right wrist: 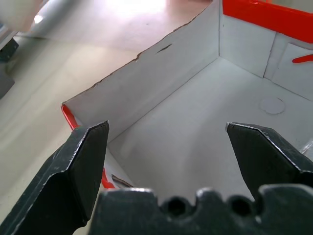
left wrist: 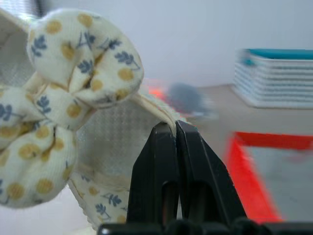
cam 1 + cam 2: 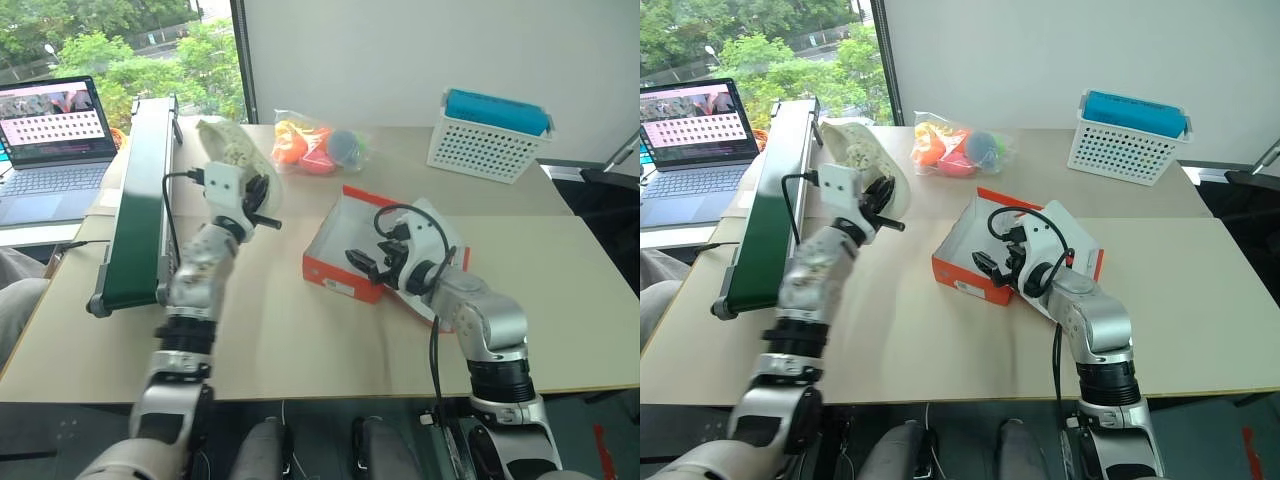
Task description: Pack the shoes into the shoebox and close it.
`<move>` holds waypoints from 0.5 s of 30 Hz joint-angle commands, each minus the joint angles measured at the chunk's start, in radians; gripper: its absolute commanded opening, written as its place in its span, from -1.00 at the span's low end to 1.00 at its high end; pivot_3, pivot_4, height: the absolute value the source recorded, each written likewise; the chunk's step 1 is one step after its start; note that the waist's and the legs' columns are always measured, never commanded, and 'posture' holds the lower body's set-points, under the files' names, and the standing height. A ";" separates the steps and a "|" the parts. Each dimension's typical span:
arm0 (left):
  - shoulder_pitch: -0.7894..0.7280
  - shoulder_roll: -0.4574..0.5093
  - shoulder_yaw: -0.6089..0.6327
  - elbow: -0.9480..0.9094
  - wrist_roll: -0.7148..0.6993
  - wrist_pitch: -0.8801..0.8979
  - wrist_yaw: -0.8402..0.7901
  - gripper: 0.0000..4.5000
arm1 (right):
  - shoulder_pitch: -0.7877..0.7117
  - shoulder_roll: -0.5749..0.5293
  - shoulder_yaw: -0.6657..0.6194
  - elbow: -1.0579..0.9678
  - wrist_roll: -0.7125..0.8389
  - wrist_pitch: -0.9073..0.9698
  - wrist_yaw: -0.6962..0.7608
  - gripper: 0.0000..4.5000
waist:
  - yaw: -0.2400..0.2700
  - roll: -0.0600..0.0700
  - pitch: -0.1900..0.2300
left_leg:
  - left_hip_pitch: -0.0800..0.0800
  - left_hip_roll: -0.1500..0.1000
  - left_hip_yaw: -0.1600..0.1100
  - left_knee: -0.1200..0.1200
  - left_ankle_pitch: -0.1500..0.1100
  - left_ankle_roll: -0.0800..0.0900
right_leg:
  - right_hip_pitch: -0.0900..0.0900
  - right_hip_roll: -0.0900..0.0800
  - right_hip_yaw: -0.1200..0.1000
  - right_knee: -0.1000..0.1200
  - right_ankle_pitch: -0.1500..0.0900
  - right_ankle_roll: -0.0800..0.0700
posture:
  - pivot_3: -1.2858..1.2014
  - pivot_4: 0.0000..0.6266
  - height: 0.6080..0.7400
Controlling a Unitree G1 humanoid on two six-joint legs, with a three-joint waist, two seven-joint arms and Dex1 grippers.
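Shoebox (image 3: pixel 335 262) sits open on the table (image 3: pixel 300 330), one box, its white inside bare. One shoe (image 2: pixel 73 122) is up in the air near the conveyor (image 3: pixel 135 200), cream fabric with a dotted bow, pinched at its rim by the left gripper (image 2: pixel 176 134), fingers tight together. The right gripper (image 1: pixel 168 142) hangs over the box's near end, jaws spread wide, holding nothing.

A clear bag of orange and blue toys (image 3: pixel 318 145) lies at the far side of the surface (image 3: pixel 300 330), well apart from a white perforated basket with a teal top (image 3: pixel 488 135). A green conveyor (image 3: pixel 140 200) runs along the left edge, beside an open laptop (image 3: pixel 50 150).
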 commanded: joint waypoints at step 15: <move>0.096 0.158 0.040 -0.333 -0.398 0.473 -0.294 -0.97 | -0.434 0.220 -0.623 0.290 0.516 0.611 -0.343 1.00 | -0.007 0.001 0.000 | 0.001 0.001 -0.001 -0.001 0.001 -0.001 | 0.000 0.003 0.002 0.000 0.000 -0.001 | 0.03 -0.52 0.38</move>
